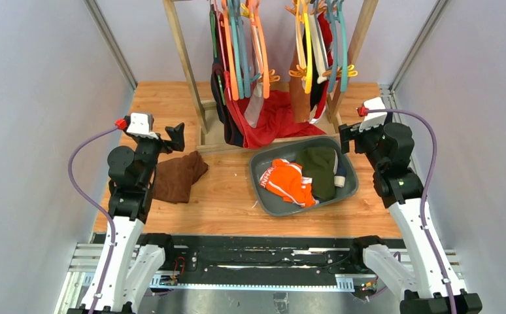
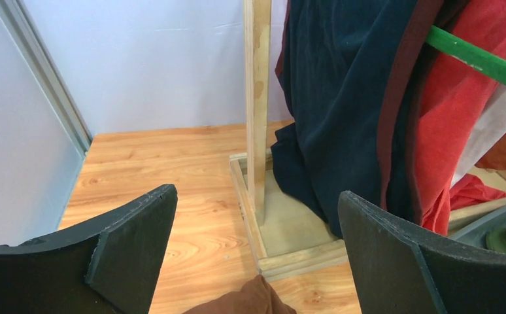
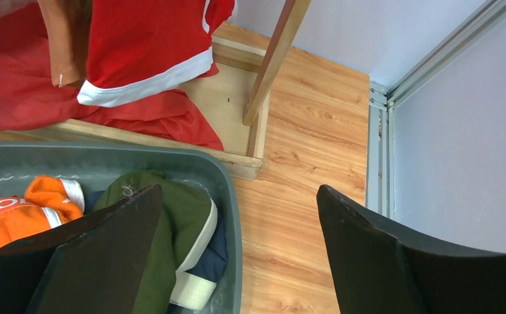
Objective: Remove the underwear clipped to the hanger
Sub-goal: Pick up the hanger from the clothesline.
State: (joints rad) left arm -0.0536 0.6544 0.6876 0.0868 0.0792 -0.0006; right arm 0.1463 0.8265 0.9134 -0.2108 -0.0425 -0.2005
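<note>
Holding nothing: both pairs of jaws spread wide

The left gripper (image 2: 255, 196) is held with its jaws spread wide, and nothing is gripped between them; straight ahead of the gap the wooden rack post (image 2: 257, 98) is seen; just right of it, beyond the right jaw, a dark navy cloth (image 2: 332, 98) is hung; a brown cloth (image 2: 253, 299) is laid on the table (image 2: 191, 163) just below the gap. The right gripper (image 3: 240, 190) is likewise opened wide and left empty; the red brief with white trim (image 3: 146, 39) is hung above and to the left of its gap, well apart from both jaws; the grey bin (image 3: 232, 196) is found under the left jaw.
</note>
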